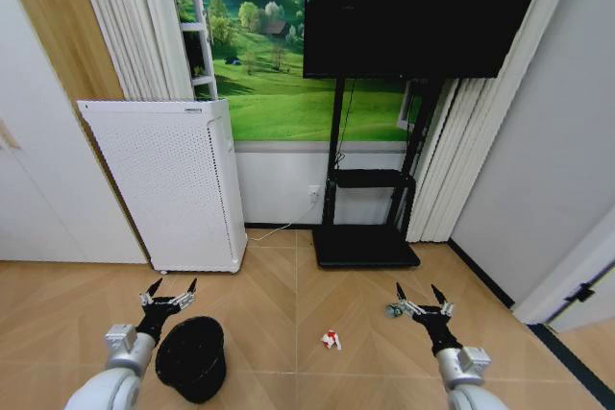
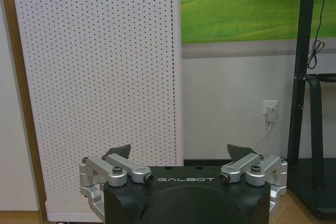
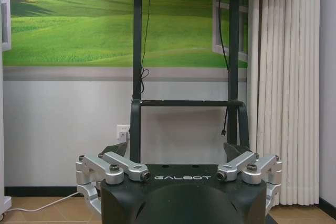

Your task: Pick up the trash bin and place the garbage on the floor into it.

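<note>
While both arms are held low and forward in the head view, the small black round plastic trash bin (image 1: 191, 358) is seen standing upright on the wooden floor (image 1: 288, 295), just beside and slightly nearer the robot than the left gripper (image 1: 170, 288), whose fingers are spread apart. The bin's axis is vertical, and the left arm is judged clearly nearer to it. The right gripper (image 1: 420, 293) is also held with fingers apart, with a tiny clear bottle with a green label (image 1: 393, 310) just beside it; a red-and-white wrapper (image 1: 331, 339) lies between the two arms. In the left wrist view, the parted fingers (image 2: 118, 153) are pointed at a white perforated appliance (image 2: 100, 77). In the right wrist view, the spread fingers (image 3: 236, 150) are faced toward a black television stand (image 3: 184, 103).
</note>
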`<state>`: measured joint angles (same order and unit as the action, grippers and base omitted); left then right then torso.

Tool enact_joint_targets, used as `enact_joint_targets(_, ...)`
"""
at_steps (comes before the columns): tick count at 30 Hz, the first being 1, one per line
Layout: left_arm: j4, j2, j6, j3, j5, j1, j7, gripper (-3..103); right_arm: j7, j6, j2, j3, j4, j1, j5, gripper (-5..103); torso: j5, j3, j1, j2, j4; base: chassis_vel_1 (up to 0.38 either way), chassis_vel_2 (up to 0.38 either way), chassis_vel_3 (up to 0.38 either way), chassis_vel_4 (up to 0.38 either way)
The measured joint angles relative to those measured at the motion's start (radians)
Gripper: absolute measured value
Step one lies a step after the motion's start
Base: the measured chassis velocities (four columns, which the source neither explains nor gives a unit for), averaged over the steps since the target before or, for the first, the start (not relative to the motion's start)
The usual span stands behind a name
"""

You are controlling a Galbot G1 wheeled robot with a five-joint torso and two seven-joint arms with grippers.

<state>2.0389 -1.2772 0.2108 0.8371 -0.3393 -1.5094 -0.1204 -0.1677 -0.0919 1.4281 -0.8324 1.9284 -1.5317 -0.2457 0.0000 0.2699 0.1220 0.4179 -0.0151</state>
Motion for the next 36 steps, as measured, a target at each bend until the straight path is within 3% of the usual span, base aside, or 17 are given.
enact_joint_targets(36, -0.013, 0.002, -0.005, 0.001, 0.000, 0.004, -0.002, 100, 0.002, -0.003, 0.004, 0.006, -0.008, -0.001, 0.004, 100, 0.0000, -0.100, -0.046, -0.147, 0.0000, 0.000, 0.000, 0.000, 0.000)
